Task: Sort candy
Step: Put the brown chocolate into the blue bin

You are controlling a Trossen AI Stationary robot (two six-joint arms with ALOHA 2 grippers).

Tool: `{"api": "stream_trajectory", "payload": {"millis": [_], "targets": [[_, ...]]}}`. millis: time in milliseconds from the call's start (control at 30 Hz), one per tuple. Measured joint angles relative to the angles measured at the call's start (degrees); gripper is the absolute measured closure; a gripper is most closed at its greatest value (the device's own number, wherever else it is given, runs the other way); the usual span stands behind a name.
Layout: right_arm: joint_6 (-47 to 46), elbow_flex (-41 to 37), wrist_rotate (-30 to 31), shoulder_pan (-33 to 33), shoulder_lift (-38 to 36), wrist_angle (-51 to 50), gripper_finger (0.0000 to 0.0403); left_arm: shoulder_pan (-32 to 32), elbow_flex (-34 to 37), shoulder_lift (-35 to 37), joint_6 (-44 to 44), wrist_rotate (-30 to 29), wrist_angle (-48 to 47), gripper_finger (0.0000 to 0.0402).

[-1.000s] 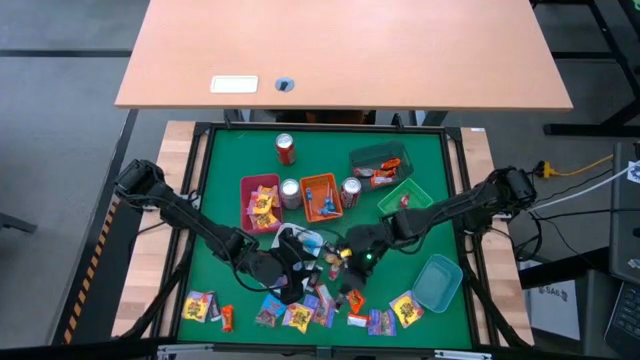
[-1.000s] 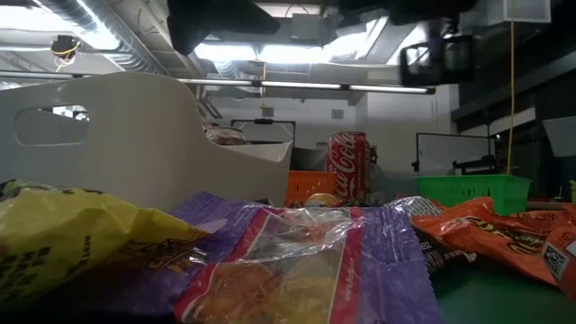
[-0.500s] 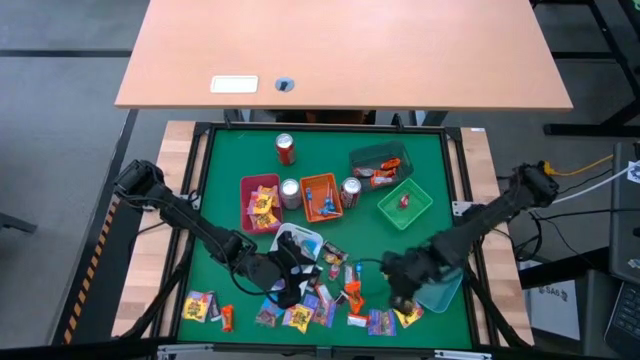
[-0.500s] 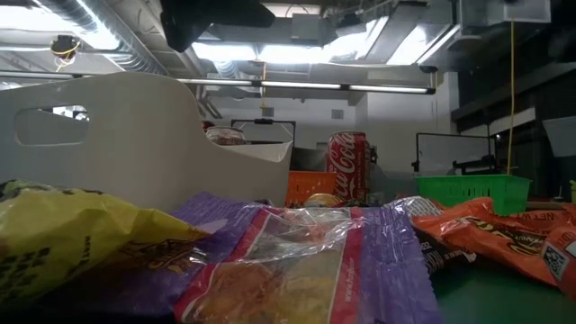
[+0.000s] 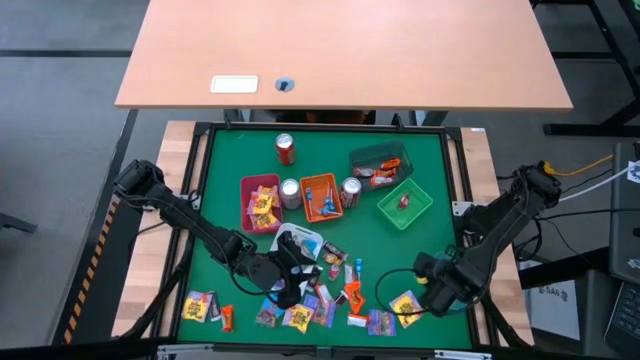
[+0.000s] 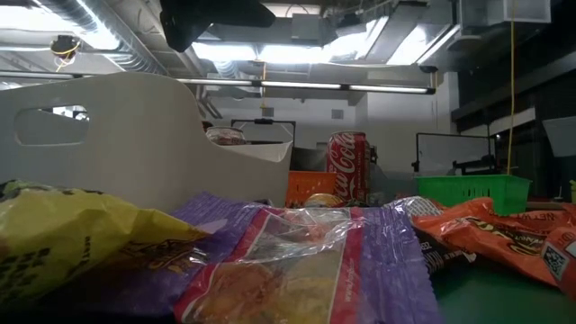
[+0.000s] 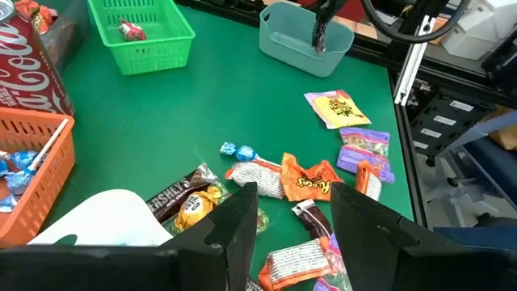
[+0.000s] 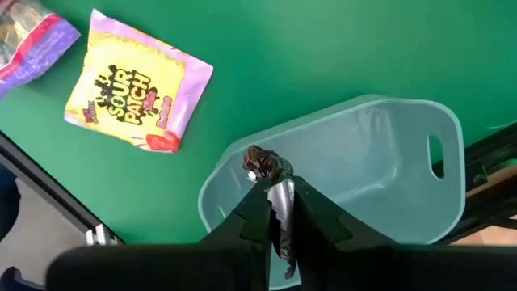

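Note:
Candy in many colours lies loose on the green mat near the table's near edge (image 5: 320,300); it fills the foreground of the low view (image 6: 297,261). My left gripper (image 5: 290,278) hovers open over this pile (image 7: 291,218), next to a white tray (image 5: 297,241). My right gripper (image 5: 432,288) is shut on a dark and silver candy (image 8: 262,164) above the teal tray (image 8: 380,162) at the table's near right. The left wrist view shows it over that tray (image 7: 321,32). A yellow sweet packet (image 8: 133,93) lies flat on the mat beside the tray. My right gripper pinches the dark and silver candy between its two fingers, with the crumpled wrapper end (image 8: 260,162) sticking out past the fingertips. The fingers point down from above. The candy is lifted clear, over the teal tray's hollow.
Farther back stand a red tray (image 5: 260,200), an orange basket (image 5: 321,195), a dark green tray (image 5: 378,163) and a green basket (image 5: 405,205). Two red cans (image 5: 285,149) and a silver can (image 5: 290,192) stand among them. A frame rail (image 5: 470,250) bounds the mat's right side.
My right gripper has swung from the candy pile at the middle of the mat toward the table's right and near edges, and now stands over the teal tray with the candy. My left arm has kept still.

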State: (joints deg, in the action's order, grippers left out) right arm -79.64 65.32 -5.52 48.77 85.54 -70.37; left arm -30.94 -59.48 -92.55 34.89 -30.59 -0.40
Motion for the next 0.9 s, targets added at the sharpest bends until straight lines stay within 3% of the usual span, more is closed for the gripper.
{"api": "stream_trajectory", "payload": {"millis": [333, 500, 700, 900], "targets": [[0.4, 2.7, -0.6, 0.0, -0.2, -6.6, 0.0368, 0.0, 0.0, 0.0, 0.0, 0.0, 0.0, 0.0256], [0.4, -0.2, -2.6, 0.0, -0.2, -5.1, 0.0368, 0.0, 0.0, 0.0, 0.0, 0.0, 0.0, 0.0257], [0.4, -6.8, -5.9, 0.0, -0.2, 4.2, 0.0368, 0.0, 0.0, 0.0, 0.0, 0.0, 0.0, 0.0257], [1.0, -11.1, -4.0, -0.5, -0.2, 22.3, 0.0368, 0.0, 0.0, 0.0, 0.0, 0.0, 0.0, 0.0257]]}}
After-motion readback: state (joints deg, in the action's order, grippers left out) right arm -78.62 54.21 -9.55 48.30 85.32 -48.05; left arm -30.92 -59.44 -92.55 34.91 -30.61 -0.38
